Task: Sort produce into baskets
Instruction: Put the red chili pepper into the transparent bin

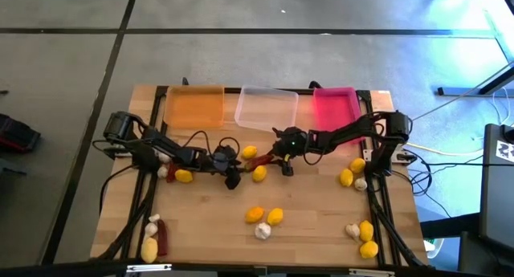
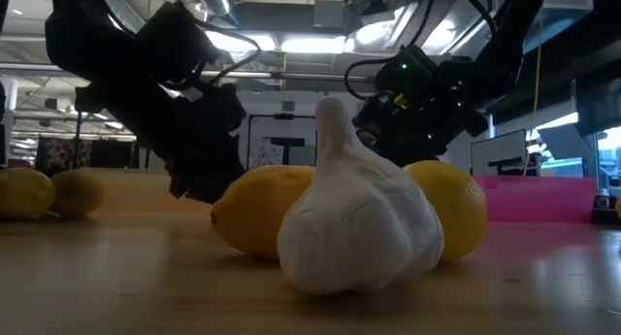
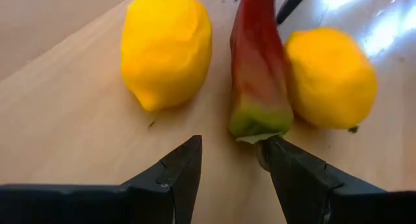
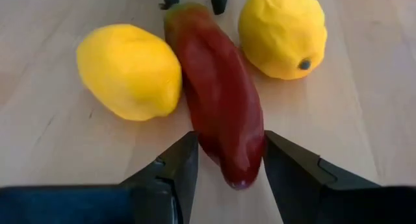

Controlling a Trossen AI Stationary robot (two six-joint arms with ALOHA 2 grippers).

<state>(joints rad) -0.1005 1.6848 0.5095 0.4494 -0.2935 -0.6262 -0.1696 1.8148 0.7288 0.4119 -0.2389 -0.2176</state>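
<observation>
A dark red chili (image 1: 263,160) lies on the wooden table between two lemons (image 1: 250,152) (image 1: 259,173), in front of the baskets: orange (image 1: 193,106), clear (image 1: 267,106) and pink (image 1: 336,108). My right gripper (image 4: 227,143) is open. Its fingers stand on either side of the chili's pointed red end (image 4: 234,165). My left gripper (image 3: 234,146) is open at the other end. The chili's green stem end (image 3: 259,123) lies just in front of one fingertip (image 3: 276,149), and nothing is between the fingers. The two grippers (image 1: 234,179) (image 1: 283,166) face each other along the chili. My right gripper comes slanting down from the table's right, its fingers along the chili and close beside its pointed end (image 4: 224,146); whether they touch it I cannot tell. My left gripper slants down from the left; whether its fingertip touches the stem end (image 3: 260,136) I cannot tell.
Near the front edge a garlic bulb (image 2: 359,218) sits before two lemons (image 2: 257,209) (image 2: 451,209). More lemons and garlic lie by the left arm (image 1: 183,176), at the right edge (image 1: 347,177) and in both near corners (image 1: 149,249) (image 1: 368,238), with a second chili (image 1: 162,238) at the near left.
</observation>
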